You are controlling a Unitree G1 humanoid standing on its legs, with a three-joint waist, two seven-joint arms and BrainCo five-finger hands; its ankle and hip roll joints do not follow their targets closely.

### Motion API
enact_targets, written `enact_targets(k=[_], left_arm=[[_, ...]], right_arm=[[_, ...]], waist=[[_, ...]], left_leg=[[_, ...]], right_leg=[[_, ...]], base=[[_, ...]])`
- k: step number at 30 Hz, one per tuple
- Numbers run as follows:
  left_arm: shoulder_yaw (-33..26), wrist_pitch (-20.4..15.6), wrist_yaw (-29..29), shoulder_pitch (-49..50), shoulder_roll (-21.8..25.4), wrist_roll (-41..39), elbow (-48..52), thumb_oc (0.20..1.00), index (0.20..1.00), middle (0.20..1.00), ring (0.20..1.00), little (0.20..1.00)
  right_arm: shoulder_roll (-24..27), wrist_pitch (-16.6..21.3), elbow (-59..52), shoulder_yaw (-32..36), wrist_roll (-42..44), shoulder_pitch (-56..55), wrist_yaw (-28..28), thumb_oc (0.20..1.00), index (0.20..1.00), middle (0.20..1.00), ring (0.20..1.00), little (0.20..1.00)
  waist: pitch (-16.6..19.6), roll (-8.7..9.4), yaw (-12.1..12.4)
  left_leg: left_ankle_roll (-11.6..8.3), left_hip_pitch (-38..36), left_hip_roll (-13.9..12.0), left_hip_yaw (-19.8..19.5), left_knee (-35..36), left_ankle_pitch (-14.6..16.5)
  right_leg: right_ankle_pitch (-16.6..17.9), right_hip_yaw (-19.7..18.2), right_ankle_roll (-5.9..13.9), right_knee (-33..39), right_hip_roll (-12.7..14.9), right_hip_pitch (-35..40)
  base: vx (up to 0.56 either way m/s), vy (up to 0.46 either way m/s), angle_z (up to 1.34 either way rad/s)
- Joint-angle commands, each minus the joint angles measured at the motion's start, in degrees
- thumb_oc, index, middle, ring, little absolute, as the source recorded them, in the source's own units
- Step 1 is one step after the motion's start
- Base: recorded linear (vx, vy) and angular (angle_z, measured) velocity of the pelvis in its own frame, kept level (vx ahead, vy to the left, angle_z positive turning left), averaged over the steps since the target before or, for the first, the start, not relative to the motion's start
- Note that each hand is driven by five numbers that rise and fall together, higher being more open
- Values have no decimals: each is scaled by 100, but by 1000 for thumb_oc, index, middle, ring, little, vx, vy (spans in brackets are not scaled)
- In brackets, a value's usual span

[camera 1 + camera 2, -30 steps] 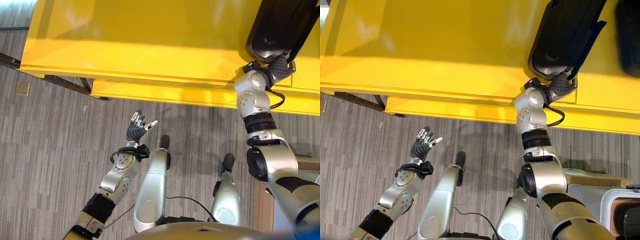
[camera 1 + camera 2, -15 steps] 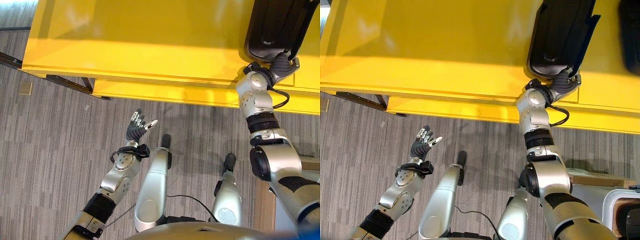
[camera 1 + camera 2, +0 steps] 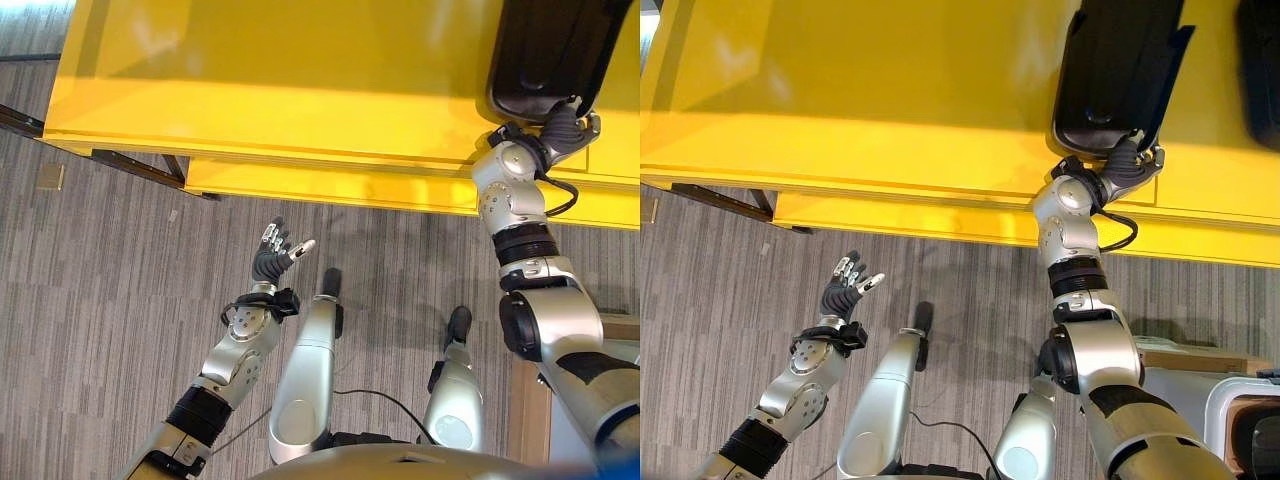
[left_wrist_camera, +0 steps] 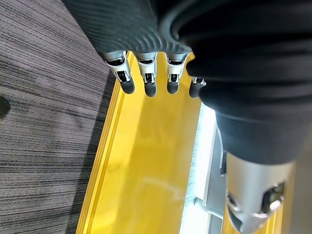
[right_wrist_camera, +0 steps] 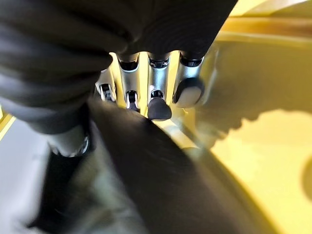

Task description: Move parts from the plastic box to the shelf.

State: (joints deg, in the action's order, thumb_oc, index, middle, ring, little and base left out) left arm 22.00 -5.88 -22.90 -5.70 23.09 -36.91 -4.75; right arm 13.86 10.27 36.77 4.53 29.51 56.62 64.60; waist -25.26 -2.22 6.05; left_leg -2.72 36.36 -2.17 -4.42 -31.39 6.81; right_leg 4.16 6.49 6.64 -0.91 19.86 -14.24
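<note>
Right eye view: the right robot hand (image 3: 1127, 160) pinches a black plastic part (image 3: 1118, 62) on the yellow shelf (image 3: 890, 90); next it should release. Left robot hand (image 3: 846, 285) is spread.

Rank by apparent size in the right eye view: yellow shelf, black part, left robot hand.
1. yellow shelf, largest by far.
2. black part, resting on the shelf with the right robot hand at its near end.
3. left robot hand, smallest, open over the floor.
</note>
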Motion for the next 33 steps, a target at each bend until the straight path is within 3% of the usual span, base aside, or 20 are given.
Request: enact_targets(k=[1,13,23,33], left_arm=[[-46,-295,-71,-37,-40,8,200,1000,1000,1000,1000,1000],[-56,-231,-26,-19,-19,-24,182,1000,1000,1000,1000,1000],[-111,-210,-14,-24,5,100,204,1000,1000,1000,1000,1000],[-233,-166,10,148,-11,234,234,1000,1000,1000,1000,1000]], right_arm=[[304,444,-511,157,128,299,-147,1000,1000,1000,1000,1000],[218,664,-1938,142,-304,334,-169,1000,1000,1000,1000,1000],[-3,427,-3322,55,-1276,49,-199,1000,1000,1000,1000,1000],[-426,503,-4406,-153,-1581,-831,-569,1000,1000,1000,1000,1000]], waist=[[-92,-148,136],[-47,-96,96],[1,-87,9],[0,-83,-119]], left_leg=[[-219,-406,-289,10,1318,-817],[-225,-429,-292,25,1268,-757],[-196,-435,-296,29,1272,-801],[-184,-469,-336,68,1251,-796]], right_leg=[[-734,-96,220,-916,47,207],[-805,-121,206,-983,41,213],[-775,-169,204,-1009,23,164],[-797,-234,204,-1086,-4,106]], base=[[0,0,0],[0,0,0],[0,0,0],[-2,1,-1]])
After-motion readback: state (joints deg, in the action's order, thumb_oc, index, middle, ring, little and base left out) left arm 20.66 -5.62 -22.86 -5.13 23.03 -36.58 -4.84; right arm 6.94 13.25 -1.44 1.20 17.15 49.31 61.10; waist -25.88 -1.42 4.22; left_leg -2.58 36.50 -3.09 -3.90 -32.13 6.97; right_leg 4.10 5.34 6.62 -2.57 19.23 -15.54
